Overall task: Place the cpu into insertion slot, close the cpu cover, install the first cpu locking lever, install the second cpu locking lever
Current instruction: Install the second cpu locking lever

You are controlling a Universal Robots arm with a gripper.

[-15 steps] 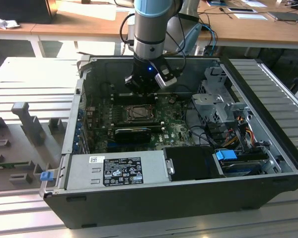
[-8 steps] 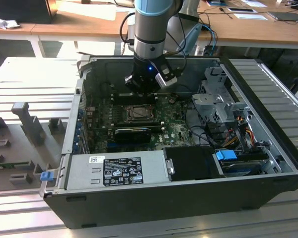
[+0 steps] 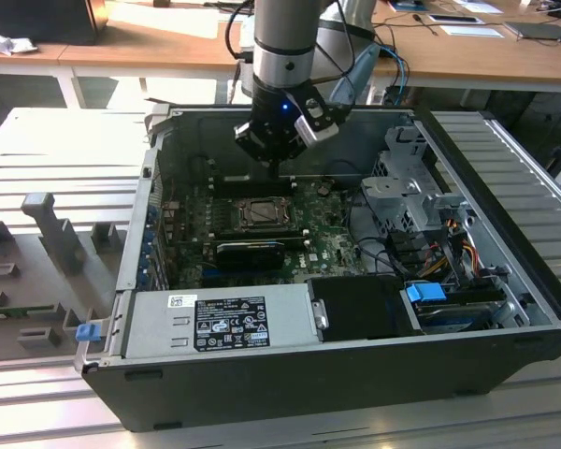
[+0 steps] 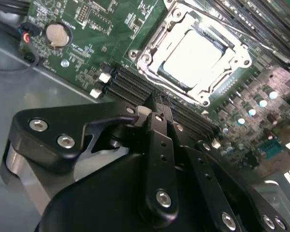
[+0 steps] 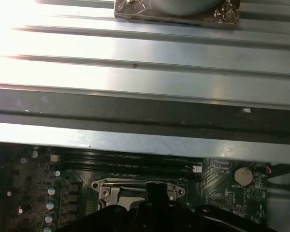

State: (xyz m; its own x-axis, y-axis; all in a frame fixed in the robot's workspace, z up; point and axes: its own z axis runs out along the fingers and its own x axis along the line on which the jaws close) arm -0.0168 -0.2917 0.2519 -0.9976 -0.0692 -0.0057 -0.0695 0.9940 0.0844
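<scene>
So the cpu [image 4: 195, 54] is already sitting in the slot [image 4: 150, 57], pale metal face up. In the second wrist view the cover [image 4: 221, 76] looks to be down around it, silver frame lying flat with the chip showing through the cut-out. Whether the levers are latched, I honestly can't tell from here; there are thin metal rods along the socket edges but their ends are hard to make out.

The gripper [image 4: 157, 104] hangs over the board just beside the socket, above the black memory slots [image 4: 130, 83]. Its fingers are pinched together with nothing between them, so it's carrying nothing. In the exterior view the arm comes straight down into the open case [image 3: 355, 374], gripper [image 3: 275, 166] just behind the socket [image 3: 262, 213].

My guess: chip placement done, cover probably done, levers are the open question.
</scene>
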